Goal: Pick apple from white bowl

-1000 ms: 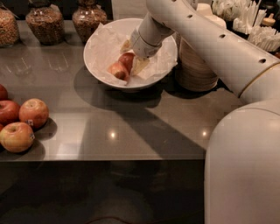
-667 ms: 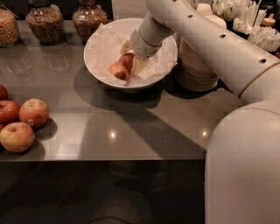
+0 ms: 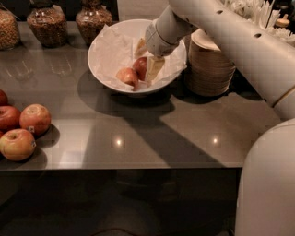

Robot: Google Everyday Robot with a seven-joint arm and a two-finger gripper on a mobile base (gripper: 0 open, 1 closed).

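Note:
The white bowl [image 3: 103, 57], lined with crinkled white paper, stands at the back middle of the dark table. Two apples lie in it. The deep red apple [image 3: 140, 67] is on the right and a paler orange one [image 3: 126, 76] is to its left. My gripper [image 3: 147, 58] reaches down into the bowl from the upper right. Its cream fingers [image 3: 154, 68] stand on either side of the red apple, and the near finger touches the apple's right side. The apple is low in the bowl, next to the paler apple.
A stack of cream disposable bowls [image 3: 209, 64] stands right of the white bowl. Three jars [image 3: 46, 23] line the back left. Several larger stickered apples [image 3: 32, 119] lie at the left edge. My arm [image 3: 239, 41] spans the upper right, and cutlery holders [image 3: 258, 14] stand behind it.
The gripper has shifted slightly right inside the bowl. The red apple now shows more plainly beside the paler one. The red apple and my arm have also moved right.

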